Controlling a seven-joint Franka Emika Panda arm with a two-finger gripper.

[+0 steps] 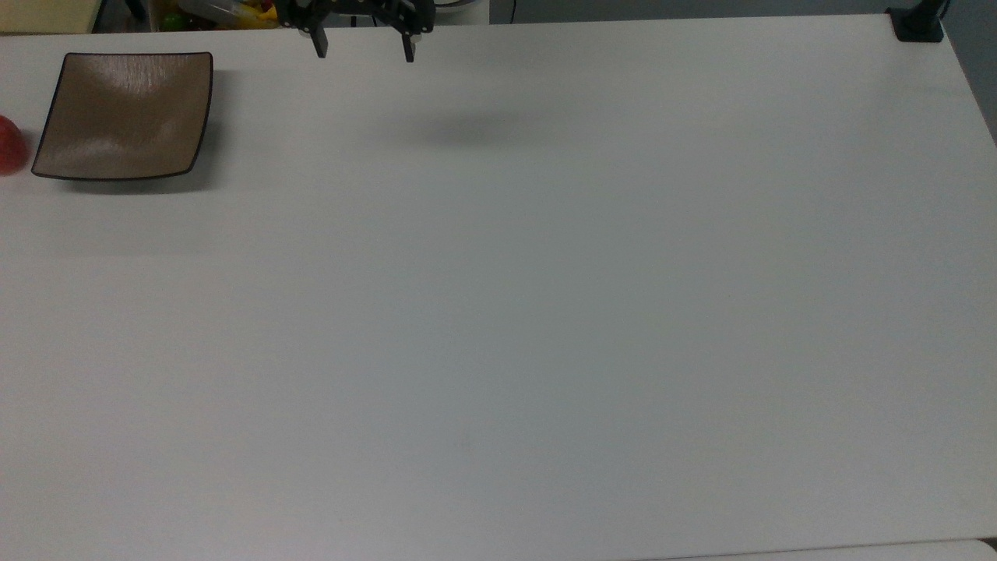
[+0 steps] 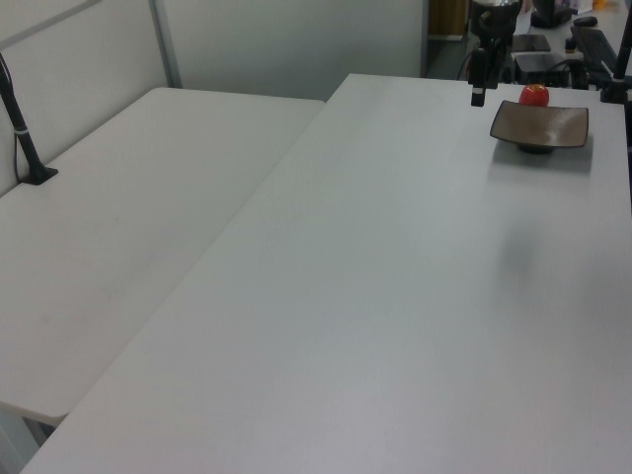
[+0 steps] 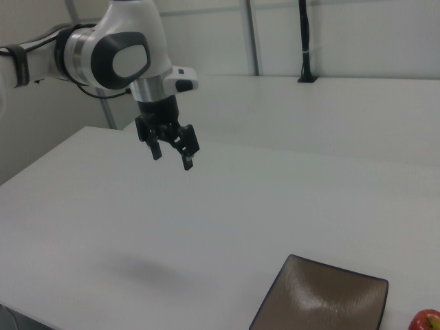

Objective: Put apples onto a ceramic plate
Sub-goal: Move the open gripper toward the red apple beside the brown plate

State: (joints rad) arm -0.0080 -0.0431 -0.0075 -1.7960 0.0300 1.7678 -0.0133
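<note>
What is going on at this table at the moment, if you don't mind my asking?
A Franka arm hangs above the white table with its tool open and empty, well off the surface. The red apple sits on the table just beside the square brown plate, not on it, at the top view's far left. Nothing has been picked up; the plate is bare and the tool is some way from both.
</note>
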